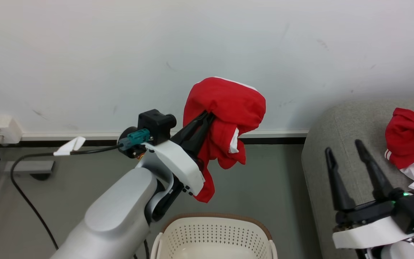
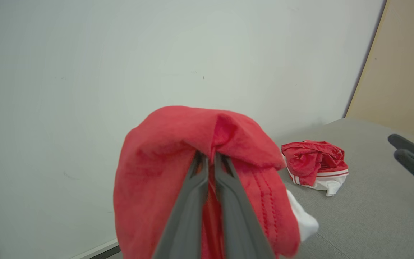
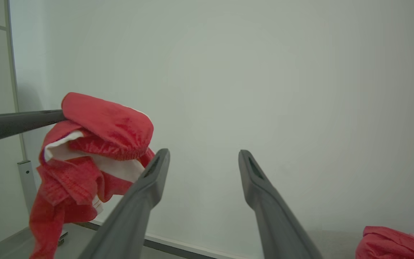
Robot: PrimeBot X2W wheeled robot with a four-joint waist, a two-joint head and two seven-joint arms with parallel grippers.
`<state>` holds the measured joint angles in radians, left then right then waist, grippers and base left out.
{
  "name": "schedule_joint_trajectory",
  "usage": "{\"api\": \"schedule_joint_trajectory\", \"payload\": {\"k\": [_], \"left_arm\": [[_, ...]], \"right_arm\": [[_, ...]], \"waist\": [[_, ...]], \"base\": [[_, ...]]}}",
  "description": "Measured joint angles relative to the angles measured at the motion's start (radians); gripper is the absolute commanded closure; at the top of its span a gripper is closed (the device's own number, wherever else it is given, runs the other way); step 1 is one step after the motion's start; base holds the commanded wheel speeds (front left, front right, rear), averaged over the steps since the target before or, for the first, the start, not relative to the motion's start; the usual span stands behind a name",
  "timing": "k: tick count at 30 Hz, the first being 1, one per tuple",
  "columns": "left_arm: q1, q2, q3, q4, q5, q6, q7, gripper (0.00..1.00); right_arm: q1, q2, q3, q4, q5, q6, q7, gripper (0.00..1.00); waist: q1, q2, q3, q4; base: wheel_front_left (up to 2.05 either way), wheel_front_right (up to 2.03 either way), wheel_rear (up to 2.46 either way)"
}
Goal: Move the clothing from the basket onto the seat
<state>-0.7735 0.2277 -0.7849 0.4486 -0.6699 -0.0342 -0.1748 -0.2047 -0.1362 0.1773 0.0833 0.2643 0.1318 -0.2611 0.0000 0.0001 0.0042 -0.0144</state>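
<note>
well, the left fingers (image 1: 194, 130) are pinched tight on a red garment (image 1: 228, 104), which hangs in the air before the wall (image 1: 84, 54), higher than the basket (image 1: 210, 217) and clear of it (the basket's brown rim sits at the bottom of the head view). the cloth drapes over the fingertips and hangs down, a white part showing. the right fingers (image 1: 336, 180) stand wide apart, holding nothing, over the grey seat (image 1: 336, 122). another garment (image 1: 410, 138), red with a white striped hem, lies crumpled on the seat, well apart from the basket.
</note>
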Motion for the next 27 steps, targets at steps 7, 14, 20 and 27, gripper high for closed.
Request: {"api": "schedule_joint_trajectory", "payload": {"k": [7, 14, 20, 27], "left_arm": [[0.007, 0.003, -0.005, -0.031, -0.01, 0.006, 0.015, 1.0], [0.017, 0.0, -0.017, -0.044, -0.014, 0.008, 0.024, 1.0], [0.025, -0.024, -0.038, -0.046, -0.019, -0.001, 0.024, 1.0], [0.035, -0.05, -0.061, -0.038, -0.029, -0.015, 0.021, 1.0]], "right_arm": [[-0.006, -0.014, 0.119, 0.044, 0.035, 0.0, 0.0, 0.0], [-0.072, -0.016, 0.302, 0.094, 0.064, 0.0, 0.0, 0.0], [-0.148, -0.004, 0.387, 0.154, 0.085, 0.0, 0.0, 0.0], [-0.231, 0.004, 0.472, 0.268, 0.107, 0.0, 0.0, 0.0]], "waist": [[0.0, 0.0, -0.002, 0.01], [0.0001, -0.0001, -0.004, 0.027], [0.0001, 0.0, -0.005, 0.048], [0.0001, -0.0001, -0.006, 0.075]], "base": [[0.0, 0.0, 0.0], [0.0, 0.0, 0.0], [0.0, 0.0, 0.0], [0.0, 0.0, 0.0]]}}
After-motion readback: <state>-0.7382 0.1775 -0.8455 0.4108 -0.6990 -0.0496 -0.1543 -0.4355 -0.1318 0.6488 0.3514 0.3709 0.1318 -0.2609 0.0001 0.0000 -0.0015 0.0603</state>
